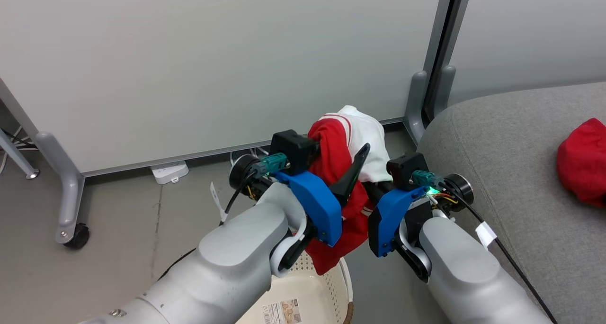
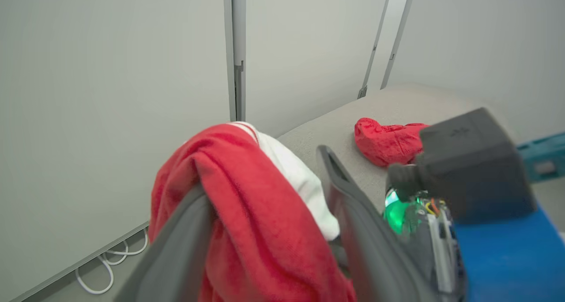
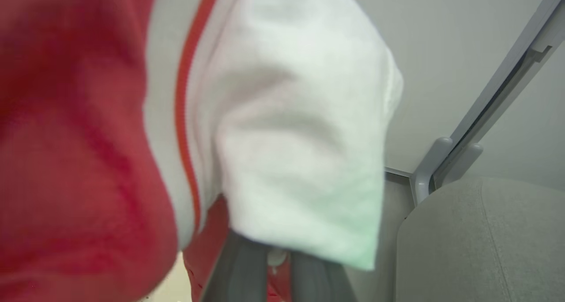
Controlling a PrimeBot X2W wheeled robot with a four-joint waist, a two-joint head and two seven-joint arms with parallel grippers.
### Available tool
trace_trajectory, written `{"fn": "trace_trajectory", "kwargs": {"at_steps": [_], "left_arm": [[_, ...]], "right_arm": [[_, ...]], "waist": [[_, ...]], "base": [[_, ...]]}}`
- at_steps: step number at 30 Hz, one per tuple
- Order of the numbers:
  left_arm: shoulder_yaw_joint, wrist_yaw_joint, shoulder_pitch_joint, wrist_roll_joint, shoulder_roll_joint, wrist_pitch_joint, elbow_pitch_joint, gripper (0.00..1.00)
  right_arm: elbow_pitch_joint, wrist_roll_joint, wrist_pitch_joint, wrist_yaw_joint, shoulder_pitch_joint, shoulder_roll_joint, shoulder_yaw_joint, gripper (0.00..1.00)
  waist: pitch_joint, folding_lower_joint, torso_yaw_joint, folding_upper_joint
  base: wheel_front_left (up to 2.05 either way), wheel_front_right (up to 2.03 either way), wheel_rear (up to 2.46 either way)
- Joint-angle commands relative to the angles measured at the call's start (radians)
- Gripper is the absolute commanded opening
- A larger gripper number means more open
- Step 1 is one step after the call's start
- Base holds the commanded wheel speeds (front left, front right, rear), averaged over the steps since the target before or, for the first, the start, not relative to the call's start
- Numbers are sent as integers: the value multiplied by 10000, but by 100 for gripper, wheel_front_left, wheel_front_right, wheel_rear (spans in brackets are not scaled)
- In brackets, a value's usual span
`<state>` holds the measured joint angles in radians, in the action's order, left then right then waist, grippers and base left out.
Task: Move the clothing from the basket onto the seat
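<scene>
A red and white garment of the clothing hangs in the air above the basket, whose cream rim shows at the bottom. My left gripper is open; in the left wrist view the garment drapes over one finger while the other finger stands free. My right gripper is shut on the garment from the right, its fingers mostly buried under the cloth. A plain red garment lies on the grey seat to the right.
Pale partition panels stand close behind, with grey feet and a post beside the seat's corner. A white power strip and cables lie on the floor by the wall. More pale panels stand beyond the seat.
</scene>
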<state>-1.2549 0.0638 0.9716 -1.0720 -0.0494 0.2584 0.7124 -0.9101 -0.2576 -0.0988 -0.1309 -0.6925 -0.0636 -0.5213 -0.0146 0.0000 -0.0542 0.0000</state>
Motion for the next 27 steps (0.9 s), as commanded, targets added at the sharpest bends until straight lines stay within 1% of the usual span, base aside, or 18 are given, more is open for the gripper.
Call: {"fn": "trace_trajectory", "kwargs": {"at_steps": [1, 4, 8, 12, 15, 19, 22, 27], "left_arm": [[225, -60, -294, 229, -78, 76, 44, 100], [999, -121, -962, 1016, -314, 74, -408, 100], [2205, -180, -2173, 2285, -774, 77, -1364, 100], [3497, -416, -3749, 3602, -1245, 75, -2570, 100], [4336, -661, -4734, 4462, -1504, 76, -3192, 100], [5341, -870, -5840, 5401, -1616, 75, -3790, 100], [6009, -1032, -6460, 5870, -1636, 74, -4019, 100], [6861, -1297, -7104, 6476, -1480, 74, -4195, 100]], "right_arm": [[-15, -36, -95, 3, -157, -40, -6, 0], [-4, -60, -178, 3, -147, -109, 56, 0], [8, -58, -253, 3, -98, -153, 178, 0], [33, -49, -296, 3, -67, -206, 277, 0], [72, -10, -343, 3, -48, -255, 360, 0], [109, 30, -323, 3, -3, -305, 468, 0], [129, 77, -304, 3, 55, -314, 533, 0], [175, 125, -287, 3, 145, -311, 603, 0]], "waist": [[16, 0, 12, 0], [62, 0, 52, 0], [116, 0, 92, 0], [191, 0, 113, 0], [263, 0, 156, 0], [367, 0, 213, 0], [421, 0, 242, 0], [462, 0, 291, 0]], "base": [[0, 0, 0], [0, 0, 0], [0, 0, 0], [0, 0, 0], [0, 0, 0], [0, 0, 0], [0, 0, 0], [0, 0, 0]]}}
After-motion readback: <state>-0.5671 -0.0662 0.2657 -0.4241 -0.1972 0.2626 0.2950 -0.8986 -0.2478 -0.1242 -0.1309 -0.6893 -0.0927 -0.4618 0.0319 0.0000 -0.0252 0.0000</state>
